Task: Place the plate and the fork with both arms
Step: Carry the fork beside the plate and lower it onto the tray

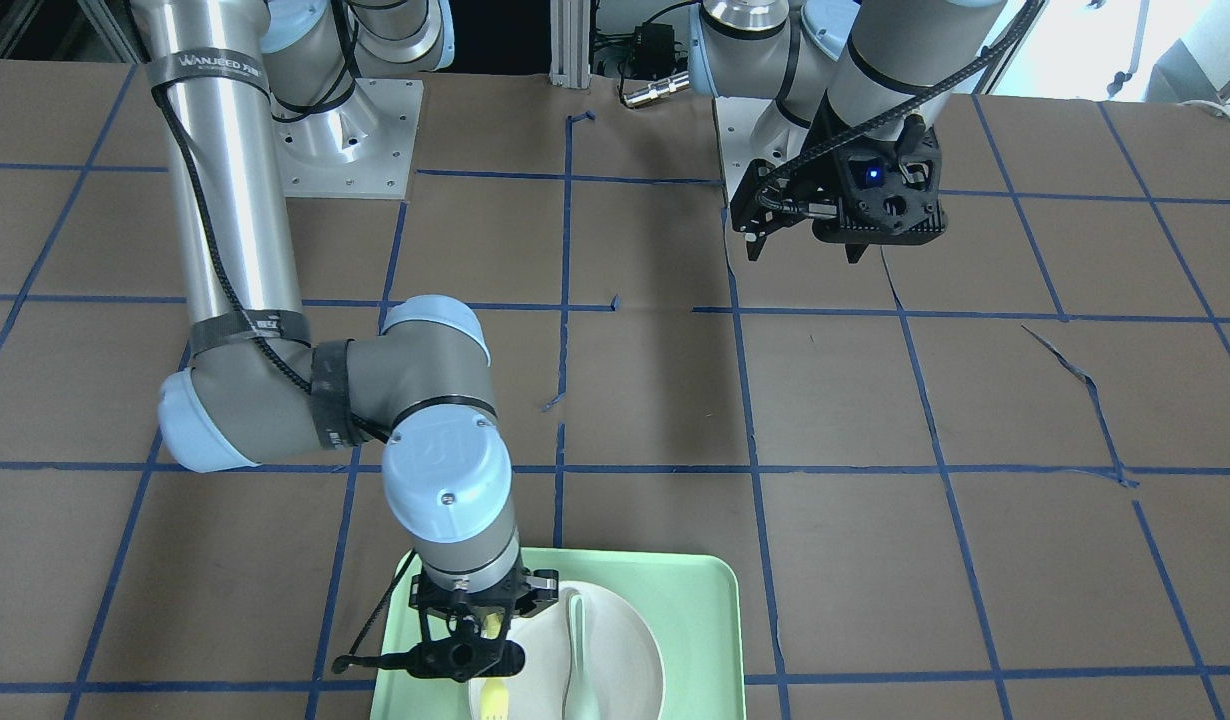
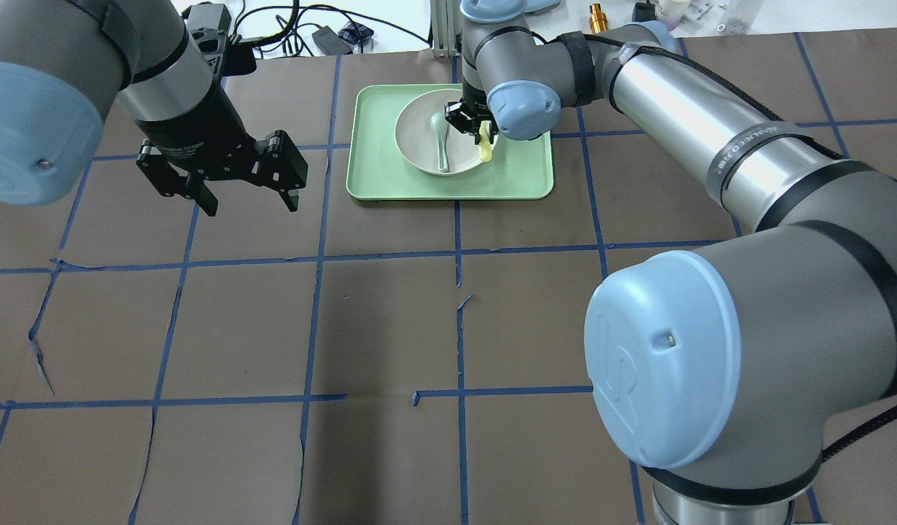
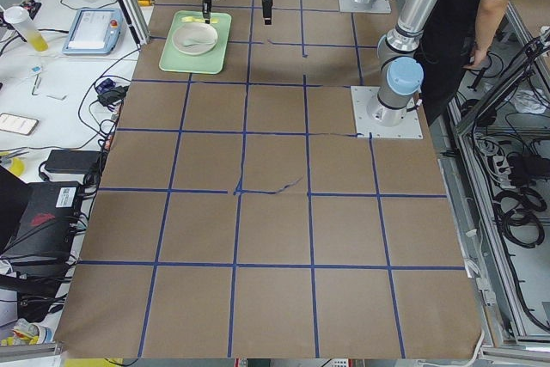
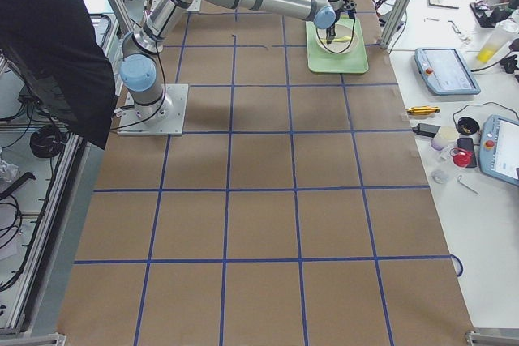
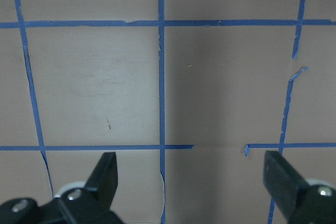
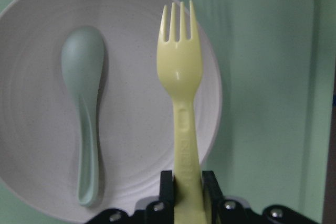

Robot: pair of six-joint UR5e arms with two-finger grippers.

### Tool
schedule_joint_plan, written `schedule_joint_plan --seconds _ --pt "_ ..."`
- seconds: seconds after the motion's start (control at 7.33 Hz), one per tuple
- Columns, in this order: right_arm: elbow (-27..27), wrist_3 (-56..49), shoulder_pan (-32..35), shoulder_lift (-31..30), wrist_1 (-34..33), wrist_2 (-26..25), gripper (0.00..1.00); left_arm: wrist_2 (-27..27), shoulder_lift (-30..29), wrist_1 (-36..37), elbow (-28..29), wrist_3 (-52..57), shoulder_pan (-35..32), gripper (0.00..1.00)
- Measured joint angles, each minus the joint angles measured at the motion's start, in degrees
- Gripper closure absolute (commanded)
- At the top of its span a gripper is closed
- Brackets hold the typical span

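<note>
Gripping the fork by the end of its handle, the right gripper has both fingers clenched against the yellow shaft. In the right wrist view the fork extends straight out from the fingers, tines at the far end. The tines and neck lie over the right portion of the plate, just inside its raised rim. Whether the fork touches the plate cannot be determined from any view.

The plate sits on the mint-green tray, near the tray's centre. The tray is at the far side of the table. A pale grey-green spoon lies inside the plate, left of the fork and roughly parallel to it, without touching it.

The left gripper hangs above bare table surface, left of the tray and well apart from it. Its jaws are spread wide and hold nothing. The left wrist view shows only brown covering and blue tape lines between the fingertips.
</note>
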Motion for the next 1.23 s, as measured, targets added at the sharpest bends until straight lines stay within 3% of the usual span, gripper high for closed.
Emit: schedule_joint_plan --seconds 0.41,1.09,1.23 --pt "3.6 -6.9 -5.0 -0.5 -1.1 0.9 1.0 -0.1 -0.3 0.5 -0.8 -0.2 -0.1 0.0" --pt "4.1 -5.1 -5.5 2.4 -4.1 4.3 0.96 -0.1 -0.5 0.6 -1.0 -0.3 -0.1 0.0" --pt "4.2 -4.7 -5.5 2.5 -4.1 4.4 0.01 -0.1 -0.5 0.6 -1.0 -0.3 -0.1 0.0"
